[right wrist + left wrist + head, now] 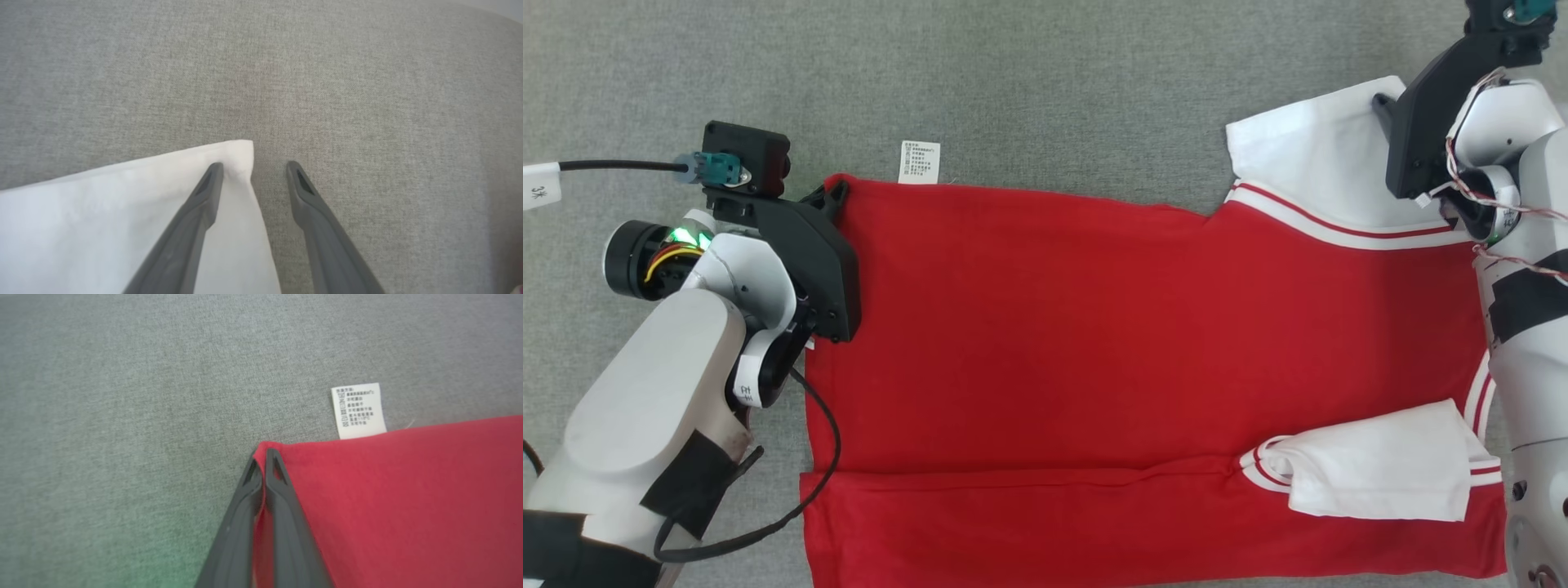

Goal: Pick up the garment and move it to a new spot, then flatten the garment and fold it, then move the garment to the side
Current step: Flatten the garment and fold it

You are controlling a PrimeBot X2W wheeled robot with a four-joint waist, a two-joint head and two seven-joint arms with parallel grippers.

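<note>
Spread flat on the grey tabletop (1045,73): the garment (1045,327), its red body running rightward from under the care label (920,162), with the near strip doubled over. Judged soft, light and limp, not fragile. Likely to sag and crease wherever unsupported, so best taken by two far corners at once and lifted evenly. Cut off at the bottom of the head view, so no telling the near hem. Right end hidden behind the right arm (1527,310).

Far right of the care label, a white sleeve (1307,147) lying open. Below and right of the label, a second white sleeve (1380,469) folded onto the red.

Left hand (263,455) pinched together on the red corner just left of the care label, cloth between the fingers (282,490). Right hand (254,164) apart, straddling the far sleeve's corner, one finger on white and the other on bare tabletop, nothing gripped.

Print on the care label too small to read.
</note>
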